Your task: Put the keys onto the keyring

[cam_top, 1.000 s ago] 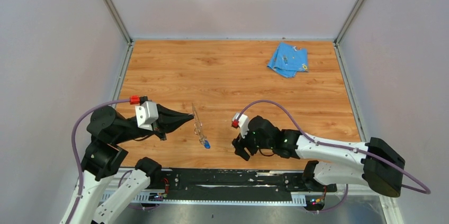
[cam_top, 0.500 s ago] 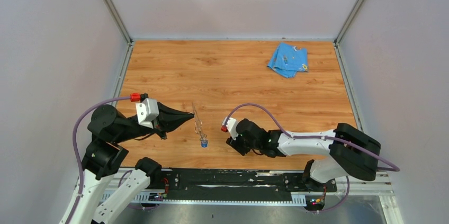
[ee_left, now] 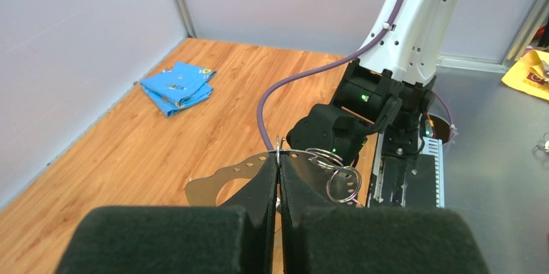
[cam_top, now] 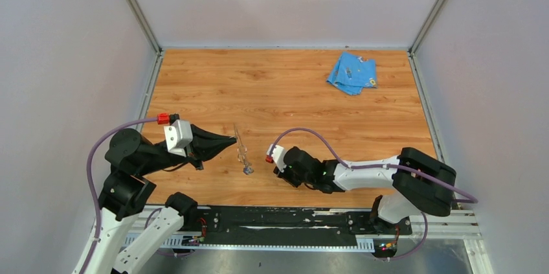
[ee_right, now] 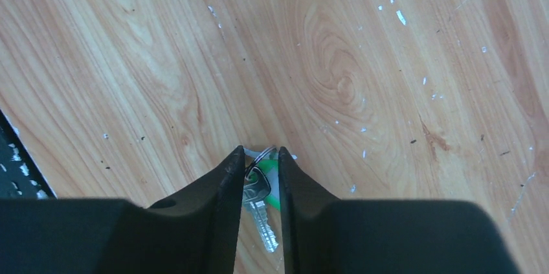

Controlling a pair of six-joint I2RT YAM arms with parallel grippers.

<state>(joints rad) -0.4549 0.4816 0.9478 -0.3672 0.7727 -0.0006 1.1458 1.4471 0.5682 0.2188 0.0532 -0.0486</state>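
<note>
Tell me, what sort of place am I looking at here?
Probably a lab's robot test booth: a wood-look tabletop boxed in by plain pale walls, with a left arm and a right arm bolted to a black rail at its near edge.

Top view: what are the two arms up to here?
The left gripper is shut on the keyring, holding it out toward the middle of the table. The right gripper is down at the table, its fingers straddling the green key; whether it has a firm grip can't be told. The light-blue cloth lies untouched at the far right.
</note>
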